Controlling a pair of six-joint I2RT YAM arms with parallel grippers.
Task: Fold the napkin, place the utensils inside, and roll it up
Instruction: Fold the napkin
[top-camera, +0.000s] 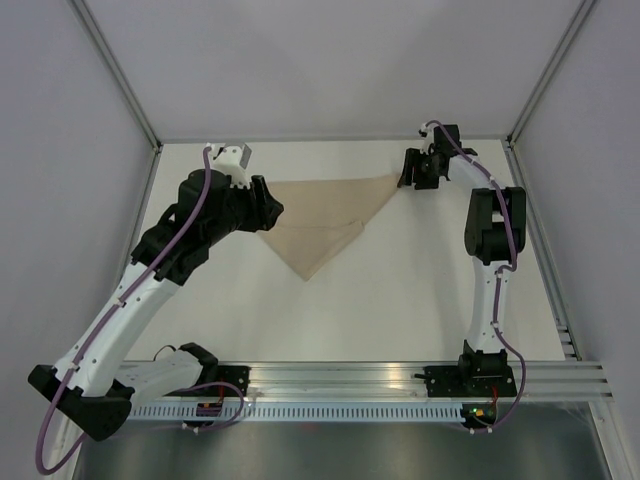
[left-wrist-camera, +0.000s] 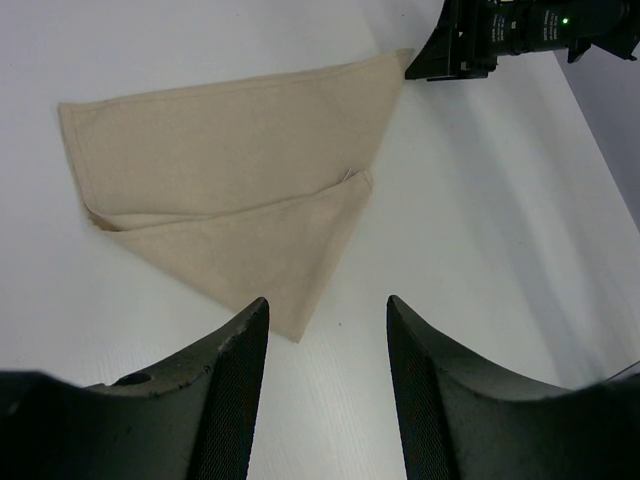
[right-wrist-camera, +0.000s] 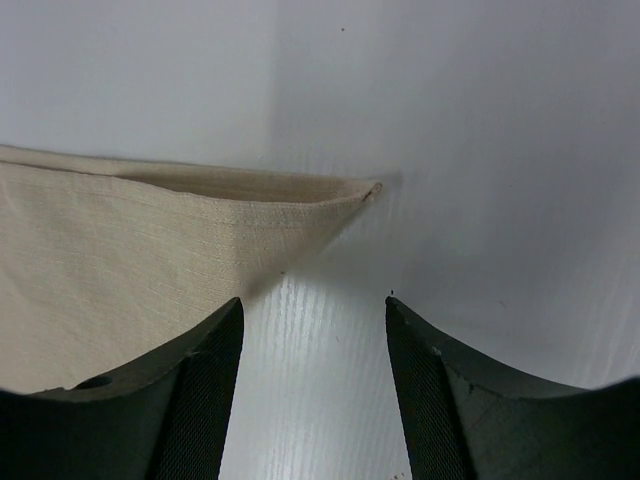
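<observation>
Fold stage of the task. The napkin lies flat on the bench as a doubled triangle, with a smaller flap over its lower part. Its long edge runs from just ahead of the left hand to just ahead of the right hand. Both hands stand apart and empty: the right wrist view shows the cloth's pointed corner just beyond open fingertips, apparently untouched, and the left wrist view shows the triangle's lower tip just ahead of its parted fingers. No utensil appears in any view. Judged from this, the fold is still under way. The next move calls for closing the right hand on the cloth's right corner and folding it inward.
</observation>
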